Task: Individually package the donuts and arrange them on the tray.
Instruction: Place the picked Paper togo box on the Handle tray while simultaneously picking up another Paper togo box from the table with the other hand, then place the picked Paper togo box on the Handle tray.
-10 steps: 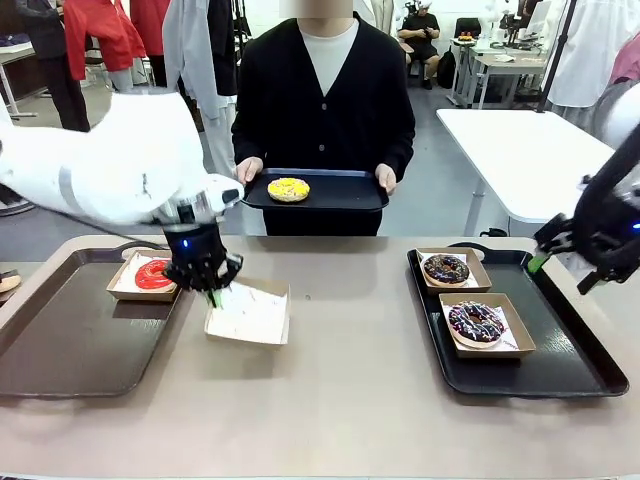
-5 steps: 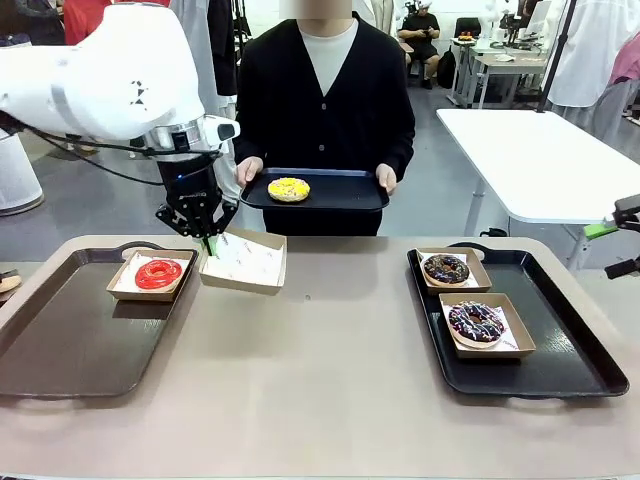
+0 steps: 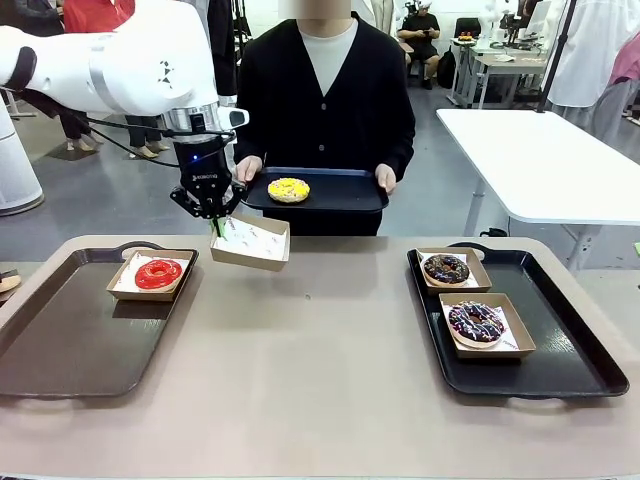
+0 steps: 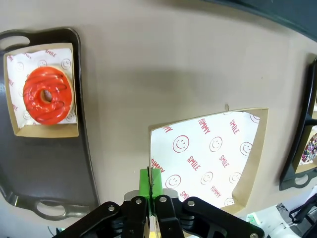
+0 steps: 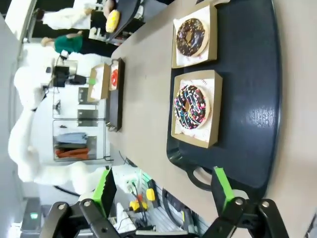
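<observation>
Gripping empty paper box [image 3: 251, 243], left tool [image 3: 212, 212] pinched on rim, right tool [image 5: 163, 191] wide

White left arm [image 3: 130, 65], black gripper [image 3: 212, 212] (green pads).

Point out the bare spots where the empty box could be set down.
Free: the tabletop between the two trays, and the left tray in front of the red donut's box. Crowded: the right tray's middle, with two boxed donuts.
</observation>
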`<state>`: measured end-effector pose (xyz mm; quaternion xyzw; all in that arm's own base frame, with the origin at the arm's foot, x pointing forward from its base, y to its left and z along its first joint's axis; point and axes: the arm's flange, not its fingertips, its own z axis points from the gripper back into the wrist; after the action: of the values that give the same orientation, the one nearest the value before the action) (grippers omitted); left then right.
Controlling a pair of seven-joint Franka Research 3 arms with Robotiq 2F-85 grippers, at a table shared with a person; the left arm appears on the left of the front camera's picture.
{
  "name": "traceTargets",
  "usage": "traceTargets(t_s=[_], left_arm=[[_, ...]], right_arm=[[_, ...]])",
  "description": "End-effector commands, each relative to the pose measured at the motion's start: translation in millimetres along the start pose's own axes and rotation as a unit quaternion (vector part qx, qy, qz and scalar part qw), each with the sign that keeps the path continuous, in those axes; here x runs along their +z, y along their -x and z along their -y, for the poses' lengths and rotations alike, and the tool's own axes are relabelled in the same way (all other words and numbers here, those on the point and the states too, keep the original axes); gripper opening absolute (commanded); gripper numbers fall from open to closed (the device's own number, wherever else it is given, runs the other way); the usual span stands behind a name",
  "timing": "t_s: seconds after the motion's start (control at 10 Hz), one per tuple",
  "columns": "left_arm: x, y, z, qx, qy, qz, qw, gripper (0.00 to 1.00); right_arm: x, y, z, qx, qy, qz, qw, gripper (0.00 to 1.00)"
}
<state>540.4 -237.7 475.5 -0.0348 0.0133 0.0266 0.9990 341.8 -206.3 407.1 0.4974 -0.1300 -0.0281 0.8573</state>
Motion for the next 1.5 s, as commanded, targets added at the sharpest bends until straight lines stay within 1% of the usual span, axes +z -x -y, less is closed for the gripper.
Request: traceTargets(t_s=[0.0,0.1,0.4,0.5,0.6,1.4], left_arm=[[3,-17,2,0.003,-0.007,-0.006,1.0,0.01],[3,-20,2,0.001,-0.002,-0.002,1.0,0.01],[-4,-29,5,-0.021,-0.01,0.015,1.0,0.01],[-4,-27,5,-0.028,-0.011,0.022,0.999,0.01],[-5,-22,3,-0.002,-0.001,0.002,1.0,0.01],[-5,-22,3,-0.002,-0.001,0.002,1.0,0.01]], right_arm=[[7,-13,19,0.027,-0.026,-0.016,0.999,1.0],[7,-16,23,0.025,-0.036,-0.016,0.999,1.0],[3,-35,27,0.043,-0.046,-0.017,0.998,1.0],[1,-17,25,0.019,-0.027,-0.022,0.999,1.0],[1,-17,25,0.019,-0.027,-0.022,0.999,1.0],[1,-17,25,0.019,-0.027,-0.022,0.999,1.0]])
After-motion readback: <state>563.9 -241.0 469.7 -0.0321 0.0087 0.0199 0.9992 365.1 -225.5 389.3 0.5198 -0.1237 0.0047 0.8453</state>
